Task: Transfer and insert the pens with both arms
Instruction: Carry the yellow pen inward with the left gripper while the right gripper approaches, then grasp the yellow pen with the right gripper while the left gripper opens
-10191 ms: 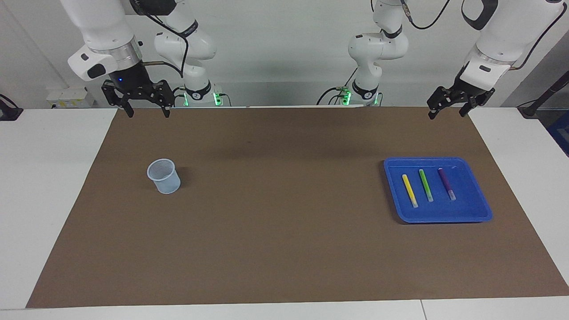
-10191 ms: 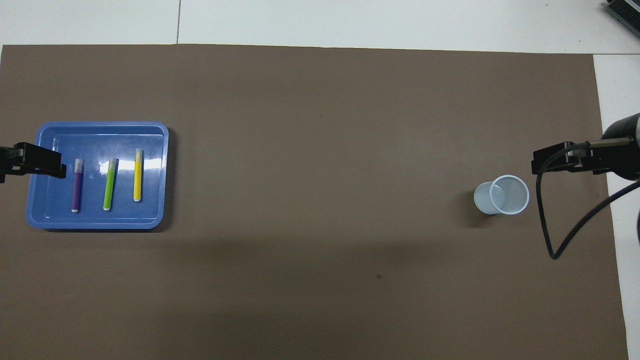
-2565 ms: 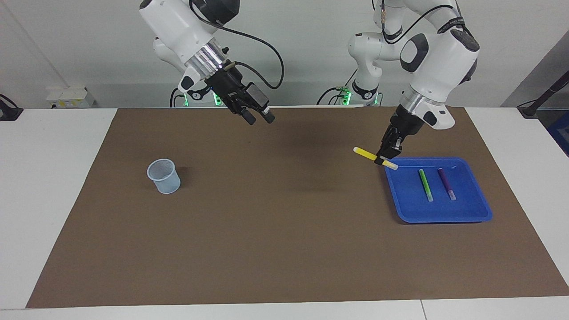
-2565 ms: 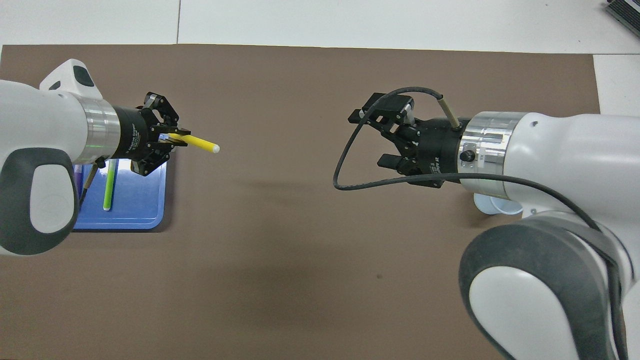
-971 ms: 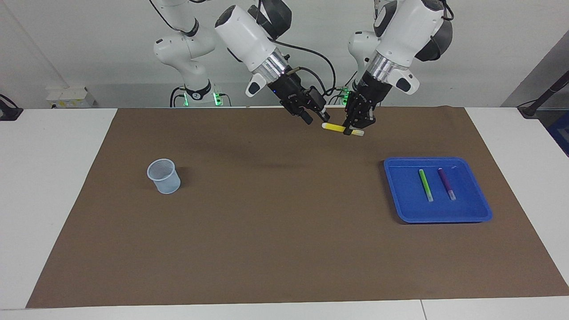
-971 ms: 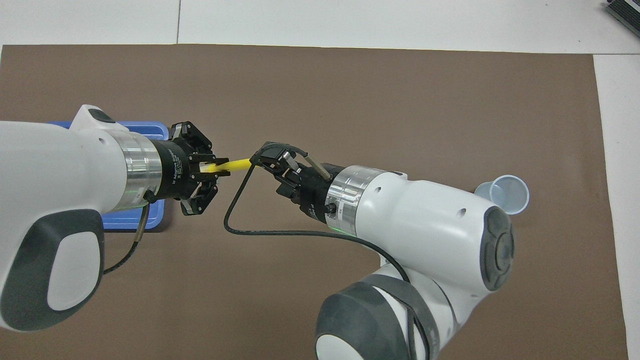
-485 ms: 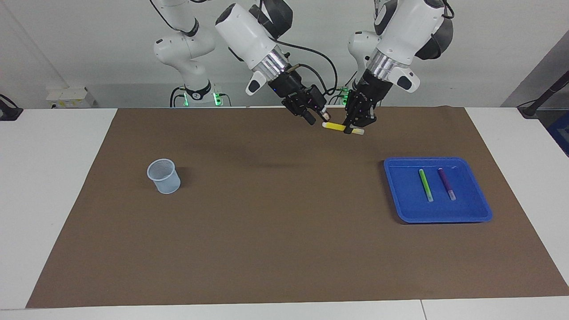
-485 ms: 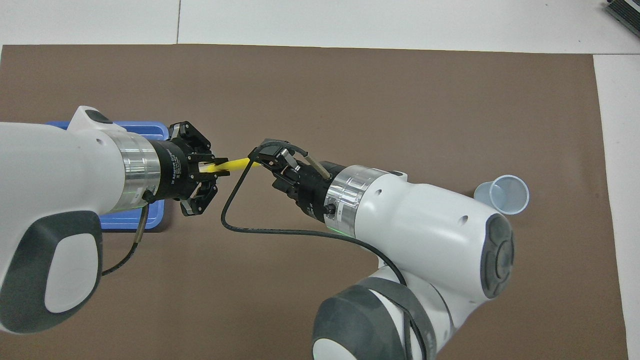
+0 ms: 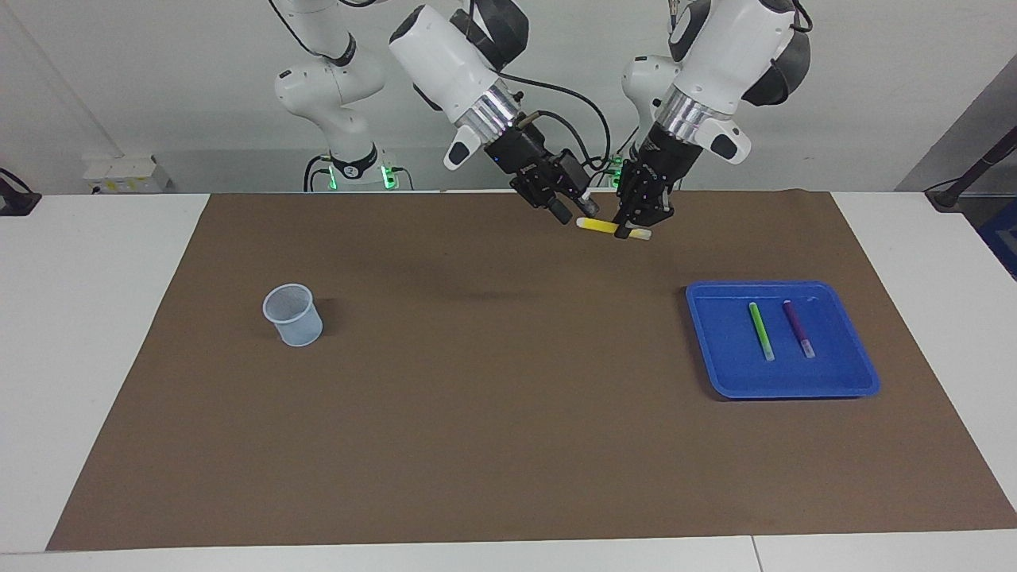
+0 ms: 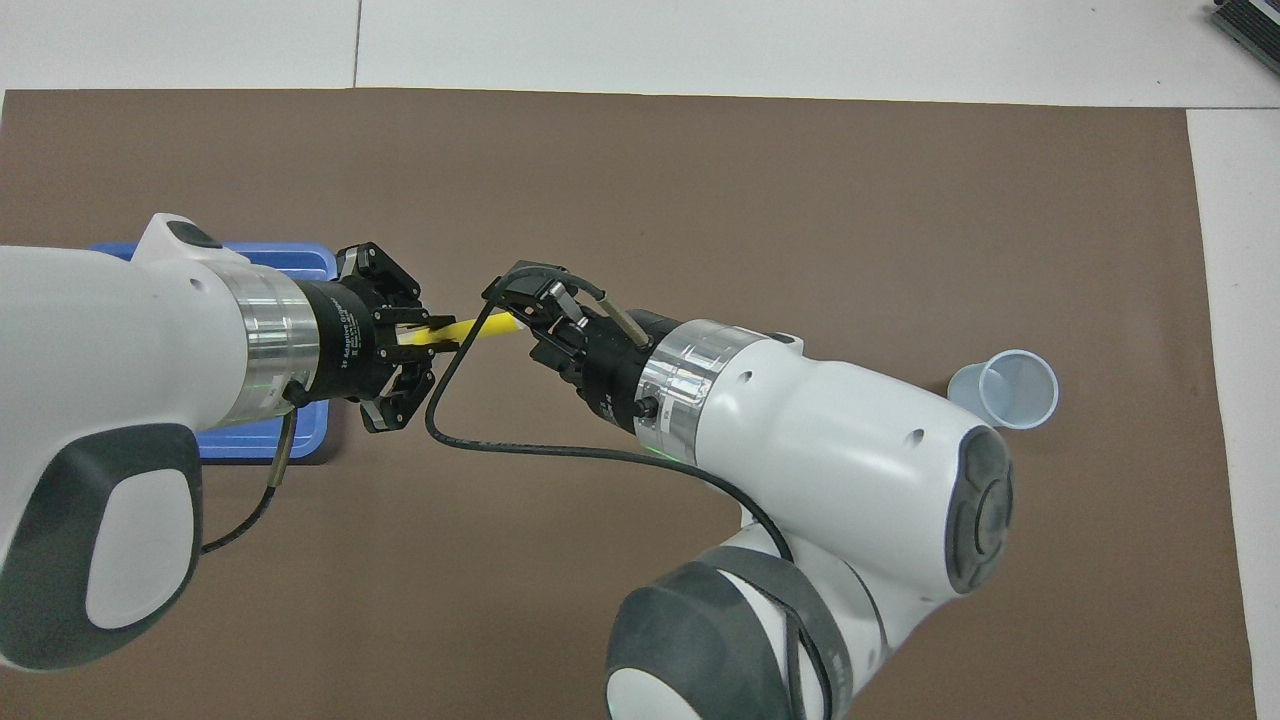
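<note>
Since half a second ago the right gripper (image 9: 574, 213) has edged closer along the yellow pen (image 9: 602, 227), its tips now at the pen's free end; the left gripper (image 9: 628, 230) holds as before. Left gripper: fingers clamped on the yellow pen, which lies roughly level in the air over the brown mat (image 9: 493, 413), around the mat's middle from front to back, about midway along the table; right gripper: fingers apart about the pen's end, and whether they touch it cannot be told. Green pen (image 9: 761, 330) and purple pen (image 9: 798, 327): side by side, apart, in the blue tray (image 9: 794, 385) toward the left arm's end. Pale cup (image 9: 293, 314): upright on the mat toward the right arm's end.
</note>
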You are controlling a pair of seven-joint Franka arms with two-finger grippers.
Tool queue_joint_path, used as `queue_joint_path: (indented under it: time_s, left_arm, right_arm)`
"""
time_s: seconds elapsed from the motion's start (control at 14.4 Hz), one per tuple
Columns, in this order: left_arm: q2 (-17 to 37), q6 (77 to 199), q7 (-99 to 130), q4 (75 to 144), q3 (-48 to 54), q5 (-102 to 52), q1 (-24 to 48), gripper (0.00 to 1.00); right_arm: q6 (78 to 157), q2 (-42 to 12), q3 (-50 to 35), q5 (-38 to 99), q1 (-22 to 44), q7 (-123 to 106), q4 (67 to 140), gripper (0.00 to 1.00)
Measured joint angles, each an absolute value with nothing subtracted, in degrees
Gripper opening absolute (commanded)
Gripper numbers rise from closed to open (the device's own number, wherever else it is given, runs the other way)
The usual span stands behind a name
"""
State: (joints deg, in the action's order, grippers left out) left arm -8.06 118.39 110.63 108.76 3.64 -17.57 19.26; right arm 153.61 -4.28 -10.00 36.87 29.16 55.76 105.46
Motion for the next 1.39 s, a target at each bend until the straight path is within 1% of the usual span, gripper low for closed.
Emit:
queue_joint_path:
  time_s: [0.14, 0.55, 0.62, 0.69, 0.76, 0.9, 1.11, 1.25, 1.32, 1.39]
  left_arm:
    - [-8.1, 118.4, 110.9, 108.8, 3.6, -17.6, 19.3, 0.00]
    - [-8.1, 118.4, 111.4, 108.8, 3.6, -17.6, 19.3, 0.00]
    - [-8.1, 118.4, 111.5, 108.8, 3.6, -17.6, 19.3, 0.00]
    - [-8.1, 118.4, 111.5, 108.8, 3.6, -17.6, 19.3, 0.00]
    - [-8.1, 118.4, 111.5, 108.8, 3.6, -17.6, 19.3, 0.00]
    - [-8.1, 118.4, 111.5, 108.8, 3.6, -17.6, 19.3, 0.00]
    - [-8.1, 118.4, 111.6, 108.8, 3.6, -17.6, 19.3, 0.00]
    - [-8.1, 118.4, 111.6, 108.8, 3.6, -17.6, 19.3, 0.00]
    - [-8.1, 118.4, 111.7, 108.8, 3.6, -17.6, 19.3, 0.00]
    - [-8.1, 118.4, 111.7, 108.8, 3.6, -17.6, 19.3, 0.00]
  right_arm:
    - [156.0, -5.9, -10.0, 36.9, 30.4, 55.8, 105.1, 0.65]
    - [156.8, -6.7, -10.0, 36.9, 31.5, 55.8, 104.9, 0.63]
    - [156.8, -6.7, -10.0, 36.9, 31.5, 55.8, 104.9, 0.62]
    - [156.8, -6.7, -10.0, 36.9, 31.5, 55.8, 104.9, 0.56]
    - [156.8, -6.7, -9.9, 36.9, 31.5, 55.8, 104.9, 0.53]
    - [156.8, -6.7, -9.9, 36.9, 31.5, 55.8, 104.9, 0.42]
    - [156.8, -6.7, -9.8, 36.9, 31.3, 55.8, 104.9, 0.31]
    - [156.8, -6.7, -9.7, 36.9, 31.3, 55.8, 104.9, 0.30]
    - [156.8, -6.7, -9.7, 36.9, 31.2, 55.7, 104.9, 0.25]
    - [156.8, -6.7, -9.7, 36.9, 31.2, 55.7, 104.9, 0.18]
